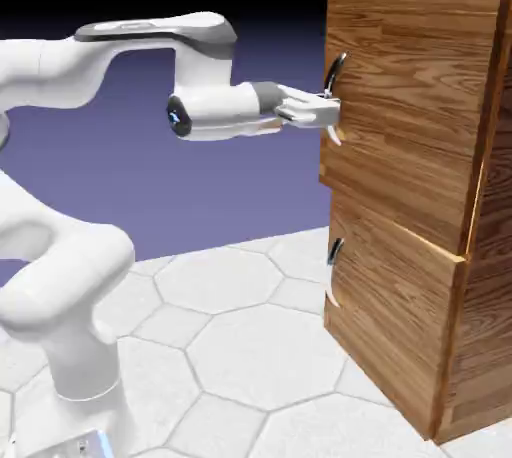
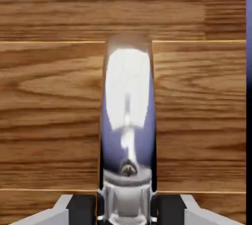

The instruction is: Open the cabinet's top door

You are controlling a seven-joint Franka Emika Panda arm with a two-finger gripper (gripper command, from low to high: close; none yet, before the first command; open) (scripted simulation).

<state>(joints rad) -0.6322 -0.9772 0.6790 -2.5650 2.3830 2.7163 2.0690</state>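
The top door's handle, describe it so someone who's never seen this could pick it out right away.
Find the tall wood-grain cabinet with two stacked door panels. On the top door, near the edge facing the arm, sits a curved metal handle. Unlike the similar handle on the lower panel, this one has the tool at it.

No readable text, label or number shows anywhere
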